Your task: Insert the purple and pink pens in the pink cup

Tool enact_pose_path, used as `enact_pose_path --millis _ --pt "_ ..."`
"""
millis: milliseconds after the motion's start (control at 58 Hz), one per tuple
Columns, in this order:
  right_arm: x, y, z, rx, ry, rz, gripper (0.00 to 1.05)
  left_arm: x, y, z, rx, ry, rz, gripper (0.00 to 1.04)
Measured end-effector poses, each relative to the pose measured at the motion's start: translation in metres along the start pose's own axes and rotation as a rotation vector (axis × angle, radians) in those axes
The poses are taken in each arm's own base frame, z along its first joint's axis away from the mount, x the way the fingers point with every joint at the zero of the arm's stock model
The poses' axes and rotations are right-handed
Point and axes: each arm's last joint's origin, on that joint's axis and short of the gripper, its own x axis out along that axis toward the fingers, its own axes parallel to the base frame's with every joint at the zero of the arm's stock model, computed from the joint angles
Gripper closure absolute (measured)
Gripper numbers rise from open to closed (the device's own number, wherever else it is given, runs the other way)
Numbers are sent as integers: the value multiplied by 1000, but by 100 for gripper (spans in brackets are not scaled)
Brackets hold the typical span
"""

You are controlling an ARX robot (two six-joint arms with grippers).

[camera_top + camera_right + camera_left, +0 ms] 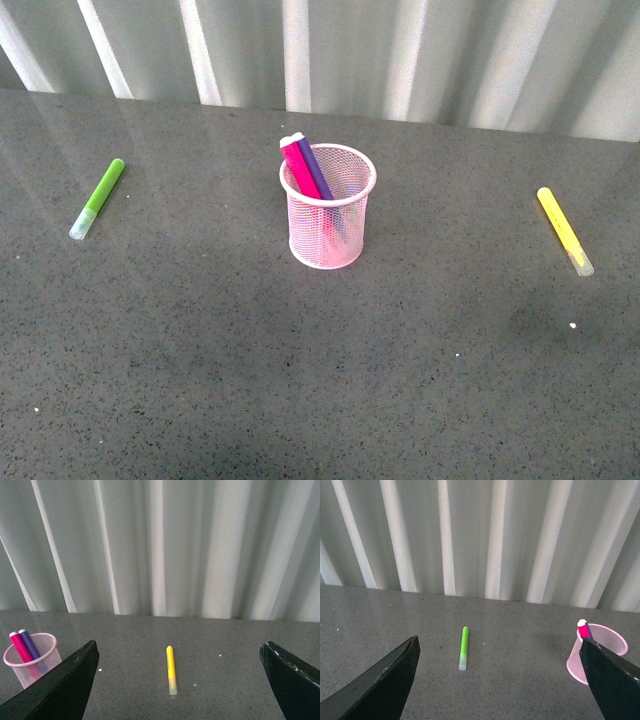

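Observation:
The pink cup [328, 210], a pale pink wire-mesh holder, stands mid-table. Inside it lean the pink pen [300, 167] and the purple pen [315, 166], side by side, tops above the rim. The left wrist view shows the cup [607, 642] at its edge with the pink pen's top [582, 628] sticking out. In the right wrist view the cup [27, 667] holds the pink pen [21, 647] and purple pen [29, 644]. My left gripper [500, 677] and right gripper [180, 680] are both open, holding nothing, above the table. Neither arm shows in the front view.
A lime-green marker [98, 198] lies on the grey table at the left, also seen between the left fingers [464, 648]. A yellow marker [564, 230] lies at the right, seen between the right fingers [171, 670]. A pale pleated curtain [330, 55] backs the table.

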Motion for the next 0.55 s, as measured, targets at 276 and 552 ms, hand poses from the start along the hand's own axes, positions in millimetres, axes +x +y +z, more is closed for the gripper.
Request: enact_pose_path --millis 276,552 --pt "0 0 0 0 0 0 7 0 0 0 0 0 0 7" --pt "0 0 0 0 0 0 7 0 0 0 0 0 0 7"
